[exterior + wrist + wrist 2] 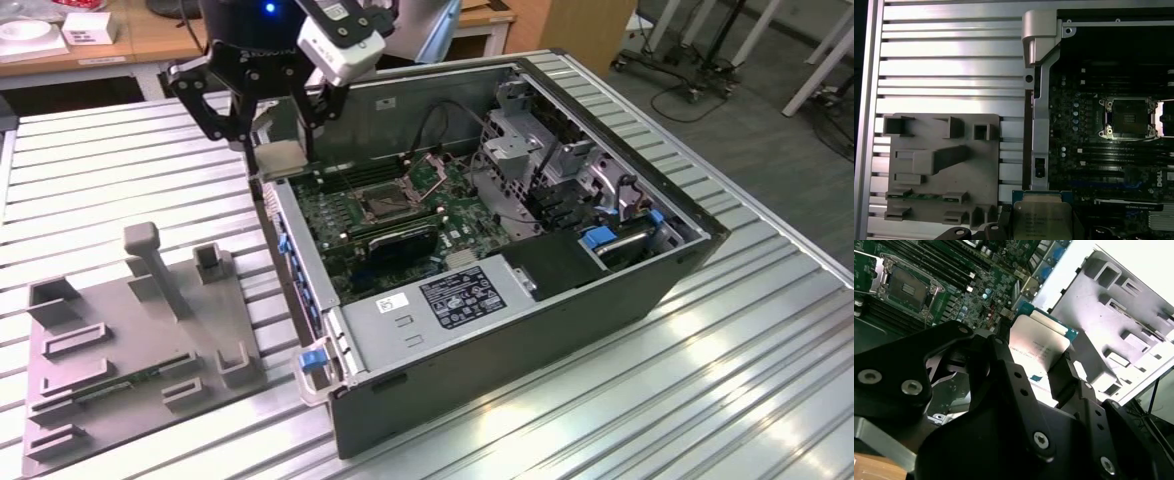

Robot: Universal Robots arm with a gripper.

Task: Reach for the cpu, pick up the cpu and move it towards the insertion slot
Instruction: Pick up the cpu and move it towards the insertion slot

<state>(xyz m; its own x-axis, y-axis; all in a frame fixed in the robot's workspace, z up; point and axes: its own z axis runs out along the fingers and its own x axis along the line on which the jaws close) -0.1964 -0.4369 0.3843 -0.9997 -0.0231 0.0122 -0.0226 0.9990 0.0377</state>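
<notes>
Aloft in the exterior view, the gripper point(283, 150) hung over the open computer case's point(641, 290) edge, well apart from the grey tray point(80, 400). Second wrist view: fingers point(1066, 372) clamped on the cpu point(1036, 342), the insertion slot point(906, 287) beyond. First wrist view: cpu point(1043, 220) near the case wall, slot point(1130, 118) ahead. Carry step judged underway; travel across the board and squaring over the slot remained.

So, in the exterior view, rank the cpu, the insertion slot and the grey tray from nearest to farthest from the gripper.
1. cpu: held in the gripper, over the case's edge.
2. insertion slot: inside the case, toward the exterior view's right.
3. grey tray: on the table, toward the view's lower left.
</notes>
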